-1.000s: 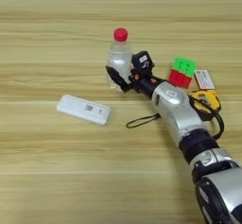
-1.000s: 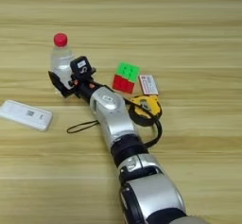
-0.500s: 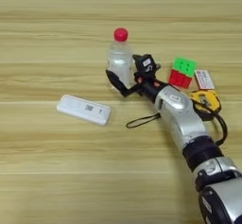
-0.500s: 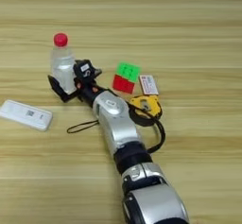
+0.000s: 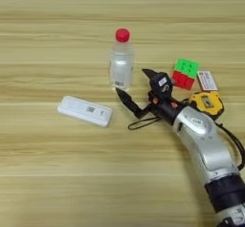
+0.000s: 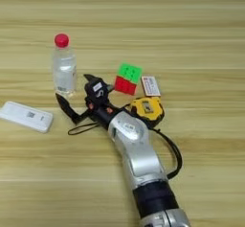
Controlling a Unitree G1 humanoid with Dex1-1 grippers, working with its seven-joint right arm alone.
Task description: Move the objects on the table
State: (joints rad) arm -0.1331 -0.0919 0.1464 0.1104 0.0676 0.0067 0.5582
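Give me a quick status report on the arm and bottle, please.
Right gripper open, fingers empty, just short of the clear plastic bottle with red cap. Bottle upright, not gripped. Nothing between them.

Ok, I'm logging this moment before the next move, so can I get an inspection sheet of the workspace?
Surface: table, light wooden planks.
Job's things: bottle upright, red cap on; white device lying flat to its left; cube red and green; tape measure beside the forearm.
Clutter: small white card right of the cube.
Grippers: right gripper open, empty, just right of the bottle.
Cables: black strap loop on the table; black cord along the arm.
Surroundings: nothing seen.
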